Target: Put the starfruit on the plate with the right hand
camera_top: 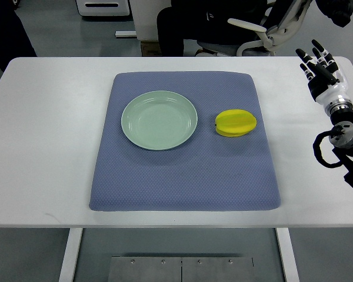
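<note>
While the plate [159, 120] sits bare, starfruit [236, 123] lies beside it.

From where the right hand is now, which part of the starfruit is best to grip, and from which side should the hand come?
Probably from above and its right side. The starfruit lies flat on the blue mat, long axis left to right, apart from the plate, with clear space around it. Fingers should close across the narrower middle, far edge to near edge. The right hand is open, hovering at the table's right edge.

Bright, even, sharp; soft shadows.
</note>
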Controlling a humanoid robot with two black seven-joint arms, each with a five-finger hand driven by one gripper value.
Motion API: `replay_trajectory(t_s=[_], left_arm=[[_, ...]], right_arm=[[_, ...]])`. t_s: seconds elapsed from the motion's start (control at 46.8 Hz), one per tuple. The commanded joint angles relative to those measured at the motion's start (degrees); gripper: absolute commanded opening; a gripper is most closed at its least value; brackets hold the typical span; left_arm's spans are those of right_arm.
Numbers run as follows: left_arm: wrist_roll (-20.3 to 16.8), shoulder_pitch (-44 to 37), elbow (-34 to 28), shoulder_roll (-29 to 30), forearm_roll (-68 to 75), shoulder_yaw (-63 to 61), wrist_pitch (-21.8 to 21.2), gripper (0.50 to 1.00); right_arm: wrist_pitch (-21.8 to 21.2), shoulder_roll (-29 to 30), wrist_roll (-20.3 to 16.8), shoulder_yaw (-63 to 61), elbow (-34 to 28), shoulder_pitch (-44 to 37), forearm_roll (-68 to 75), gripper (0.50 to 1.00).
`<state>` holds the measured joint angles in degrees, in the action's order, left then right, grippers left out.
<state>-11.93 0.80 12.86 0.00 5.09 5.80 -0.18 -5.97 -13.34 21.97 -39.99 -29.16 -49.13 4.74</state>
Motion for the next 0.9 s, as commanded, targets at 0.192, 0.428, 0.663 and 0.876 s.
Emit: replay_trajectory(t_s=[0.192, 0.428, 0.663, 0.876], left_arm=[[0.06, -0.1, -0.03, 0.0, 0.01, 0.09, 0.0, 1.0], [0.06, -0.1, -0.03, 0.0, 0.01, 0.09, 0.0, 1.0], [0.06, -0.01, -0.12, 0.0, 0.01, 0.09, 0.0, 1.0], [0.06, -0.01, -0.12, 0.0, 0.01, 0.09, 0.0, 1.0]], right_arm=[[0.25, -0.02, 0.0, 0.0, -0.02, 0.0, 0.0, 1.0], [0.43, -0.11, 0.0, 0.0, -0.02, -0.09, 0.0, 1.0], [0.43, -0.2, -0.09, 0.0, -0.02, -0.18, 0.0, 1.0], [0.43, -0.46, -0.09, 0.0, 0.33, -0.79, 0.0, 1.0]])
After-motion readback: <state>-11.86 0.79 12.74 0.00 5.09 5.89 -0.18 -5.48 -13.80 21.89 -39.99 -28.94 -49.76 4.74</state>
